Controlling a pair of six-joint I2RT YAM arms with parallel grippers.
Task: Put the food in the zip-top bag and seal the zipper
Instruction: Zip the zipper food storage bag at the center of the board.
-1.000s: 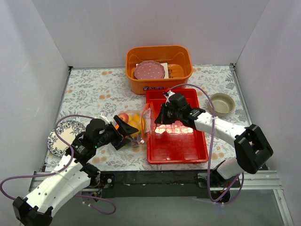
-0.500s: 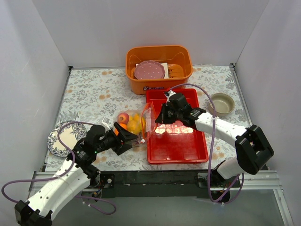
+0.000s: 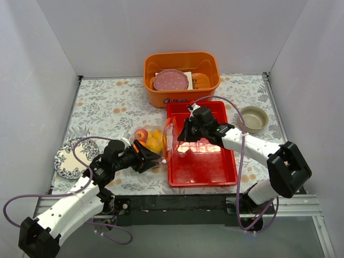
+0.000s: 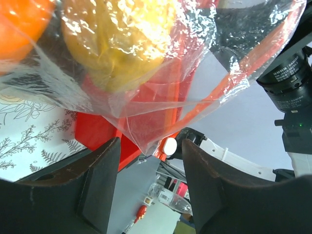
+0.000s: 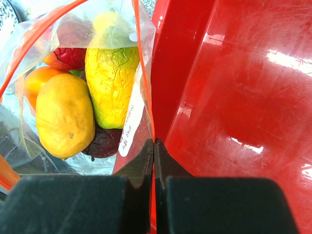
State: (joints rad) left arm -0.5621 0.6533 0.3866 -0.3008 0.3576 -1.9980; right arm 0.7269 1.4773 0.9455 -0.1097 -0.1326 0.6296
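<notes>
At nine o'clock from the red tray (image 3: pixel 204 164), the zip-top bag (image 3: pixel 157 142) holds the food (image 5: pixel 66 114), its zipper (image 5: pixel 142 73) pinched in the closed right gripper (image 5: pixel 153 141). The left gripper (image 4: pixel 148 156) gapes empty at the bag's seven o'clock; sealing looks next, needing the strip's other end held.

**Zip-top bag** (image 3: pixel 161 141): clear, crinkled plastic, resting on the counter (image 3: pixel 107 105) just beside the left wall of the red tray (image 3: pixel 207 166). Its mouth is turned toward the tray.

**Zipper** (image 5: pixel 142 68): thin orange-red strip along the mouth. Its two sides are apart, so it is unsealed. One stretch is pinched in the closed right end effector (image 5: pixel 154 146).

**Food** (image 5: pixel 65 114): every piece seen is inside the bag, packed together and touching.
- a yellow mango
- a wrinkled yellow-green piece
- an orange piece
- a red piece
- a dark-red piece, lowest
</notes>
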